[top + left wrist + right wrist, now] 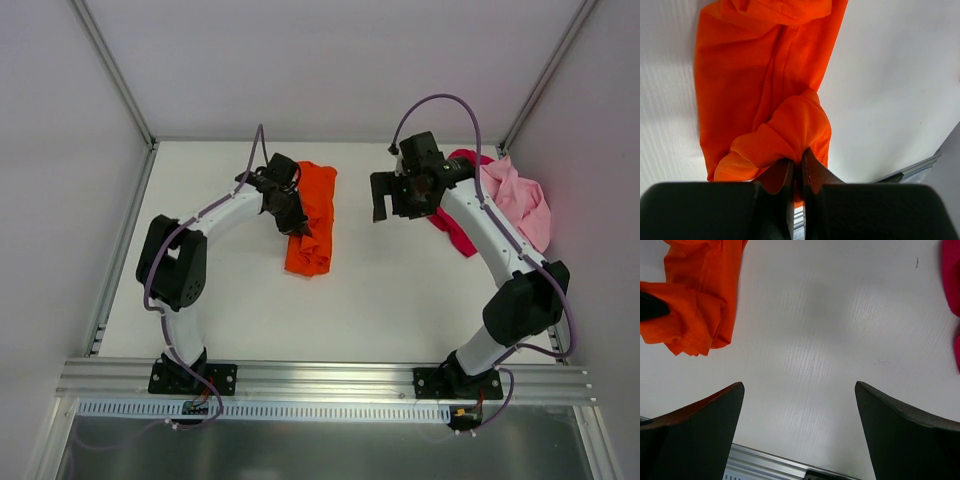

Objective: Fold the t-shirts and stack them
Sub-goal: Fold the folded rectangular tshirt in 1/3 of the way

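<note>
Top external view: orange shirt (pixel 312 220) lies a bit left of centre on the table (pixel 390 290), folded lengthwise into a long narrow strip running front to back. Pink shirt (pixel 522 200) and red shirt (pixel 458 228) are heaped side by side at the far right, touching, red on the inner side, both well apart from the orange one. None looks fully folded and nothing's stacked, so I'd judge the task early. Handling, as a guess: thin soft cloth, light, no stiffness at all. It'll drape, sag and bunch when lifted, and prob. slides easily over the smooth white top; not fragile. Best hold is prob. an edge or corner (hem, shoulder, sleeve), one layer if poss., since grabbing a wad in the middle just lifts a lump that won't open out. Tools: left gripper (pixel 799 162) has its jaws pressed together w/ a fold of orange cloth pinched between them, per the left wrist view. The cloth bulges up into the pinch, so that bit looks raised off the table. In the top view the pinch sits on the strip's left side, approx mid-length. Right gripper (pixel 800 387) is spread fully wide w/ nothing between the fingers, hanging over bare table between the orange and red shirts, touching neither as far as I can tell.
</note>
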`<state>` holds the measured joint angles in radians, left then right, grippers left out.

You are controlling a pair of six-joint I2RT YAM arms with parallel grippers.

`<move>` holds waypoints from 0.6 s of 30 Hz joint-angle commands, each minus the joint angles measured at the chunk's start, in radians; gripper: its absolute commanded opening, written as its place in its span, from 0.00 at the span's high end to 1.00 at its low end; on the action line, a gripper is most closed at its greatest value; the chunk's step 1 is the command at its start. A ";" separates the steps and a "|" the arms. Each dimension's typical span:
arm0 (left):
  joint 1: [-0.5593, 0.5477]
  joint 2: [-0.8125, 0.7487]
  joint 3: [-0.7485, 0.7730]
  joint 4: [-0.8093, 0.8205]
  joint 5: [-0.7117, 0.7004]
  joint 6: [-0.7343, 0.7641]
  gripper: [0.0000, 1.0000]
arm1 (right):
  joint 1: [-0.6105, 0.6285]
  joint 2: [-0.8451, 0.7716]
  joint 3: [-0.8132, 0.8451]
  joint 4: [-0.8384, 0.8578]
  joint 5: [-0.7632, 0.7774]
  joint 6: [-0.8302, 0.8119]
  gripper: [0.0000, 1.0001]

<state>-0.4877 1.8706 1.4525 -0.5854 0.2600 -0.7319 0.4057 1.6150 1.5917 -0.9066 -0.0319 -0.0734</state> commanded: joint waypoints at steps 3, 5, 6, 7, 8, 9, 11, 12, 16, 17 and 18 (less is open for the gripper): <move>0.038 0.058 0.129 -0.030 -0.004 0.008 1.00 | 0.005 -0.037 -0.022 0.011 -0.037 -0.020 0.00; 0.047 0.099 0.160 -0.043 -0.018 0.003 1.00 | 0.012 -0.036 -0.029 0.008 -0.042 -0.023 0.00; 0.051 0.116 0.199 -0.065 -0.019 0.000 1.00 | 0.013 -0.038 -0.033 0.008 -0.042 -0.025 0.00; 0.055 0.136 0.218 -0.068 -0.012 0.002 1.00 | 0.015 -0.038 -0.036 0.006 -0.043 -0.028 0.00; 0.061 0.171 0.235 -0.079 0.007 0.006 0.97 | 0.018 -0.043 -0.038 0.003 -0.048 -0.028 0.00; 0.063 0.186 0.253 -0.093 0.002 0.008 0.51 | 0.021 -0.043 -0.039 0.002 -0.046 -0.028 0.00; 0.061 0.219 0.281 -0.122 -0.014 0.006 0.01 | 0.027 -0.050 -0.044 0.000 -0.048 -0.034 0.00; 0.063 0.228 0.285 -0.125 -0.013 0.009 0.01 | 0.028 -0.053 -0.047 -0.002 -0.049 -0.034 0.00; 0.063 0.214 0.281 -0.123 -0.031 0.023 0.01 | 0.048 -0.060 -0.064 0.003 -0.066 -0.037 0.00; 0.064 0.194 0.270 -0.088 -0.030 0.026 0.01 | 0.054 -0.060 -0.067 0.002 -0.066 -0.037 0.00; 0.064 0.176 0.258 -0.068 -0.016 0.029 0.01 | 0.058 -0.061 -0.071 0.003 -0.066 -0.037 0.00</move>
<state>-0.4301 2.1105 1.7058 -0.6724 0.2485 -0.7219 0.4465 1.6096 1.5322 -0.9039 -0.0731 -0.0933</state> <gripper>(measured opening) 0.986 0.995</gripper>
